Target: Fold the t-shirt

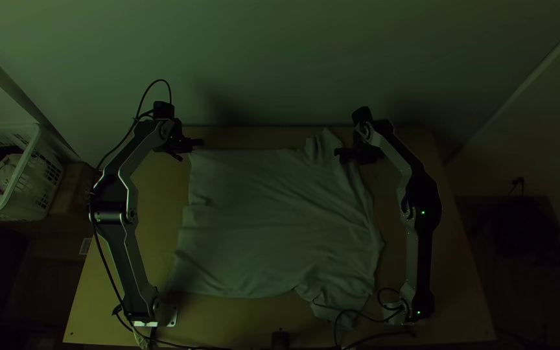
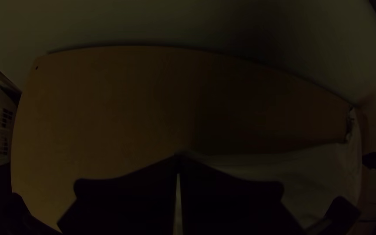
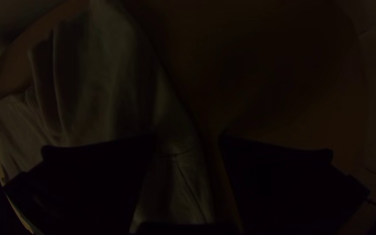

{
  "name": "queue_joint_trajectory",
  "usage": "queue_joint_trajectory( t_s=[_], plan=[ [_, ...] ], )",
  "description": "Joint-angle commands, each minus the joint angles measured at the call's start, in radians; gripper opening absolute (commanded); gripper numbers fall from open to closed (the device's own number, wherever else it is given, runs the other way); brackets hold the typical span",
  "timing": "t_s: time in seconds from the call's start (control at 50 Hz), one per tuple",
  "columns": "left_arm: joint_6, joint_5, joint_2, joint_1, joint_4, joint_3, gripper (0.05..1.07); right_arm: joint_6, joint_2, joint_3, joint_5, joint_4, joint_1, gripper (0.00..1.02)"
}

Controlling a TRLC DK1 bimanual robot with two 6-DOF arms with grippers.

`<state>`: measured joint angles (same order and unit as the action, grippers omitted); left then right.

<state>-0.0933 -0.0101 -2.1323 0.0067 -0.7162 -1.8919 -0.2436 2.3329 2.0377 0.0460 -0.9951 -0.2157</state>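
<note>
Across the table point(image 1: 228, 322), spread t-shirt point(image 1: 273, 220)

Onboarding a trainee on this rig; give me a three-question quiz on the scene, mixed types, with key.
1. True or false: the right pincer is open.
2. In the top view, where is the basket relative to the table?
A) right
B) left
C) beyond the far edge
3. Fill in: the shirt is not folded up; it lies ______ out, with some wrinkles.

Key: 1 true; 2 B; 3 spread
</note>
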Motion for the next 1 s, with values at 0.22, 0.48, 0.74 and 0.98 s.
queue_joint_trajectory(
  t_s=[0.22,0.48,0.74,0.98],
  plan=[
    [0.007,0.004,0.041,0.010,-0.002,0.017,0.08,-0.014,0.029,0.015,0.057,-0.063,-0.017,0.03],
    [0.004,0.006,0.072,0.012,0.018,0.017,0.08,-0.016,-0.001,0.021,0.063,-0.051,-0.004,0.02],
    [0.004,-0.002,0.095,0.042,0.021,0.056,0.08,-0.013,-0.001,0.065,0.063,-0.048,0.035,0.02],
    [0.009,-0.002,0.100,0.068,0.070,0.126,0.08,-0.011,-0.003,0.076,0.063,-0.048,0.059,0.02]
  ],
)
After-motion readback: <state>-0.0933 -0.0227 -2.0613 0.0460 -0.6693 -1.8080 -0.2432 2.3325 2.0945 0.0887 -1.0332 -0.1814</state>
